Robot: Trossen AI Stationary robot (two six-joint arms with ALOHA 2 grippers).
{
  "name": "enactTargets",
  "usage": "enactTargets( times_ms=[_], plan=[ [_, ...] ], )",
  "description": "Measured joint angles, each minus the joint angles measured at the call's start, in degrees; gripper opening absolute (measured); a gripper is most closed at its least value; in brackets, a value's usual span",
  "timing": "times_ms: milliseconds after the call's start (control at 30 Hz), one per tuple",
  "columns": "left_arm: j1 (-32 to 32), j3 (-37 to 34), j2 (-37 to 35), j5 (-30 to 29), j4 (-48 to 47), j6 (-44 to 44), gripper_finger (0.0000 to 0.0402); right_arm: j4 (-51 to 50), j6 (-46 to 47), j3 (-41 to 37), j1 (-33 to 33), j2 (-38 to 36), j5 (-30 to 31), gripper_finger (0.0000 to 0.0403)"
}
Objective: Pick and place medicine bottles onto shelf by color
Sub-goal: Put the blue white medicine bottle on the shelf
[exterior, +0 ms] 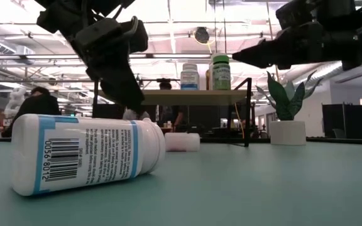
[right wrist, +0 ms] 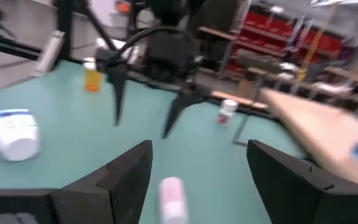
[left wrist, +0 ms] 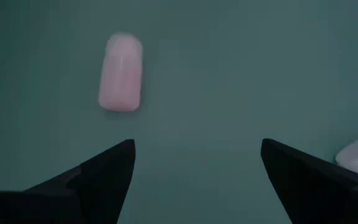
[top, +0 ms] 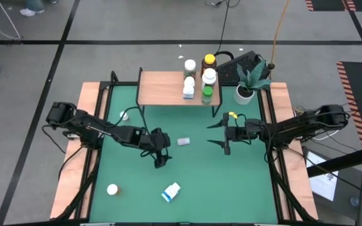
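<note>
High view: left gripper [top: 160, 152] and right gripper [top: 222, 133] over mid-desk, both spread wide and empty, a small pale bottle [top: 183, 142] lying between them; five bottles [top: 201, 79] at the shelf's [top: 162, 88] right end. Low view, unlike above: barcode on the blue-labelled bottle [exterior: 87, 154] lying near the front edge. Wrist views: pale bottle beyond parted fingers [left wrist: 101, 177], untouched; an amber bottle [right wrist: 92, 76] far off.
</note>
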Motion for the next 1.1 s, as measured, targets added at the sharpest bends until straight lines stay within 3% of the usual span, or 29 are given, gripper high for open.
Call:
enactTargets(
  times_ms=[233,333,433,700,1100],
  plan=[
    [-0.57,0.0,0.0,-7.41,4.41,-1.9,0.0351,-4.41,7.6,5.57,-0.08,7.54,-9.38,0.0258],
    [-1.79,0.02,-0.02,-6.52,3.39,-4.12,0.0351,-12.43,8.48,10.85,-0.08,11.9,-13.44,0.0258],
    [-4.17,0.02,-0.02,-6.2,0.08,-6.62,0.0351,-15.9,5.99,15.31,0.71,16.69,-13.56,0.0258],
    [-9.54,0.02,-0.02,-7.66,-1.13,-7.11,0.0351,-10.14,4.8,22.52,2.01,26.94,-16.35,0.0257],
    [-7.91,0.02,-0.02,-6.71,-1.85,1.44,0.0351,-3.59,7.61,23.84,2.21,35.2,-20.91,0.0257]
  ],
)
